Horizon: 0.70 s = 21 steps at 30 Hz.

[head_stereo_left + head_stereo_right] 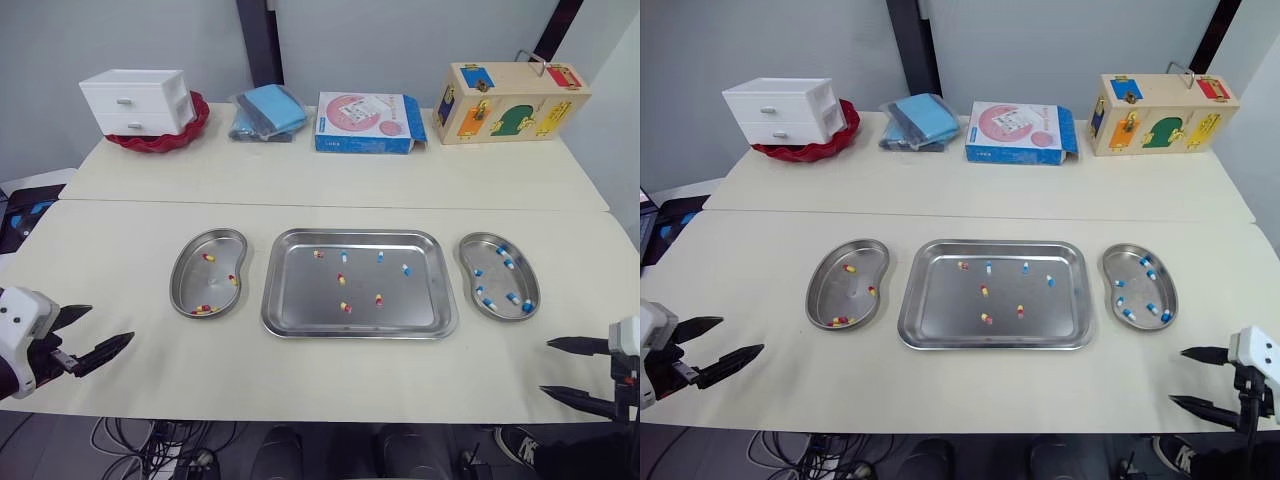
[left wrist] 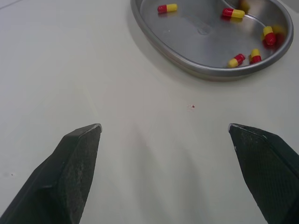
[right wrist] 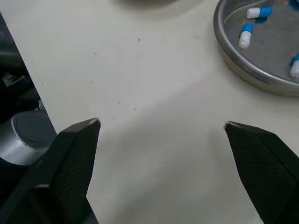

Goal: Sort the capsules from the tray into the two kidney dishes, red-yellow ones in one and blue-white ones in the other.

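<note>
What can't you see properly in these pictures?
- Words on the box: too small to read in the eye views.
- Inside the drawers: the shut fronts hide it.
- The basket: mostly covered by the drawers standing in it.
- The left dish: cut off by the edge of the left wrist view.
- The right dish: cut off by the edge of the right wrist view.

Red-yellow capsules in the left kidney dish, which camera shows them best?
The left wrist view: the red-yellow capsules lie close up in the left kidney dish, halves distinct. Both eye views show them as tiny specks.
</note>
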Available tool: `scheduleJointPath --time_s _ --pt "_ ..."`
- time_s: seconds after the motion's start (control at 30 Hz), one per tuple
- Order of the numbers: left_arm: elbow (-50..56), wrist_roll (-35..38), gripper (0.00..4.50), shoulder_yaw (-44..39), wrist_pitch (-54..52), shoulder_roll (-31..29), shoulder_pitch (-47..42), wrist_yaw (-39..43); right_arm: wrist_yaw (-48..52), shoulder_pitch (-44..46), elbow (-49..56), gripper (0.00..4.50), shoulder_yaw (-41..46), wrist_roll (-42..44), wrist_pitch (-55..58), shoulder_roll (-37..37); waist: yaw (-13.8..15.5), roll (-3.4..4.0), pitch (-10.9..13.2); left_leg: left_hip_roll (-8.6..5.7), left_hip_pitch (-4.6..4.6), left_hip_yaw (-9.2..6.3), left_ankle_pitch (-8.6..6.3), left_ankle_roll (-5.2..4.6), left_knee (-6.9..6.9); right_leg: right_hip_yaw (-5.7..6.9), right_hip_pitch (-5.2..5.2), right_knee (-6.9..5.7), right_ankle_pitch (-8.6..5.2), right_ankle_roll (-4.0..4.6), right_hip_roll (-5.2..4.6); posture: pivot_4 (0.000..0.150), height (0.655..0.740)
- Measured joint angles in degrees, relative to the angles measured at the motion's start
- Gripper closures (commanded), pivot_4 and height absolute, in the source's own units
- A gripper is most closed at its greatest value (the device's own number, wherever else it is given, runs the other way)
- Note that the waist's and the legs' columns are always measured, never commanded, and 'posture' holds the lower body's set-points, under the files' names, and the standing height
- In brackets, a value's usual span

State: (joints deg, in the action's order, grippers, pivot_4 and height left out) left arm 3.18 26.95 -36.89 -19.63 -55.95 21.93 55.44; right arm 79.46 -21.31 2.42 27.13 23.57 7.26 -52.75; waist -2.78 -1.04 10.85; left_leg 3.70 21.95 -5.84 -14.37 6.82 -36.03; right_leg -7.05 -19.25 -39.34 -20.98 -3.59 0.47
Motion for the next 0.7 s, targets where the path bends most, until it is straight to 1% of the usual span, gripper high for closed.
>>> scheduleJointPath --time_s 0.03,0.07,0.2,0.33,0.43,0.57,0.63,0.7 --pt "1.03 -0.11 0.00 0.56 -1.12 -1.18 -0.53 0.63 -0.41 -0.62 1.59 0.03 0.25 1.32 -0.31 2.22 0.10 -0.01 0.00 0.00 0.03 -0.05 0.00 0.00 -0.01 0.04 0.00 0.00 0.00 0.00 0.00 0.150 0.7400" --pt "1.43 -0.10 0.00 0.64 -1.41 -1.45 -0.99 0.87 -0.60 -0.66 2.26 0.03 0.25 1.86 -0.37 2.89 0.09 0.00 0.00 -0.01 0.02 -0.02 0.00 0.00 -0.02 0.01 0.01 -0.01 0.00 0.00 -0.01 0.150 0.7400" --pt "4.92 0.51 0.00 4.03 -4.94 -4.67 -8.43 1.93 -1.91 -3.20 8.00 0.03 0.80 6.16 -2.94 10.54 0.64 0.02 0.00 -0.01 0.01 -0.09 0.00 0.01 -0.03 0.08 0.04 -0.02 0.00 -0.01 -0.01 0.150 0.7400" --pt "7.65 1.05 0.00 11.66 -7.38 -5.70 -18.47 2.80 -3.52 -4.82 12.52 0.03 -0.97 8.92 -6.96 18.84 0.88 0.07 0.02 0.00 0.02 -0.10 0.00 0.01 0.00 0.11 0.02 -0.06 0.01 0.00 0.00 0.150 0.7400" --pt "8.11 0.85 0.00 17.50 -7.75 -5.68 -24.73 3.80 -4.24 -5.62 14.50 0.03 -2.87 9.32 -8.97 21.39 0.72 0.12 0.05 0.00 0.01 -0.03 0.01 0.01 -0.01 0.05 -0.01 -0.09 0.01 0.00 0.00 0.150 0.7400" --pt "6.46 -1.11 0.00 27.39 -7.56 -4.48 -35.97 5.84 -4.85 -7.22 15.46 0.03 -5.43 8.98 -11.53 22.52 0.90 0.15 0.06 -0.01 0.00 -0.09 0.01 0.01 -0.02 0.09 -0.01 -0.16 0.01 0.01 0.04 0.150 0.7400" --pt "3.21 -3.14 0.00 33.08 -5.87 -1.50 -43.95 8.27 -5.89 -7.48 15.49 0.03 -6.89 8.00 -12.60 23.39 1.12 0.18 0.06 -0.03 0.01 -0.11 0.02 0.02 -0.08 0.12 0.00 -0.20 0.01 0.01 0.04 0.150 0.7400" --pt "0.24 -4.86 0.00 37.39 -2.31 1.68 -48.96 11.27 -7.27 -7.45 16.14 0.03 -7.85 7.73 -13.11 23.97 1.10 0.21 0.04 -0.05 0.01 -0.09 0.01 0.02 -0.09 0.08 0.01 -0.19 0.01 0.01 0.04 0.150 0.7400"
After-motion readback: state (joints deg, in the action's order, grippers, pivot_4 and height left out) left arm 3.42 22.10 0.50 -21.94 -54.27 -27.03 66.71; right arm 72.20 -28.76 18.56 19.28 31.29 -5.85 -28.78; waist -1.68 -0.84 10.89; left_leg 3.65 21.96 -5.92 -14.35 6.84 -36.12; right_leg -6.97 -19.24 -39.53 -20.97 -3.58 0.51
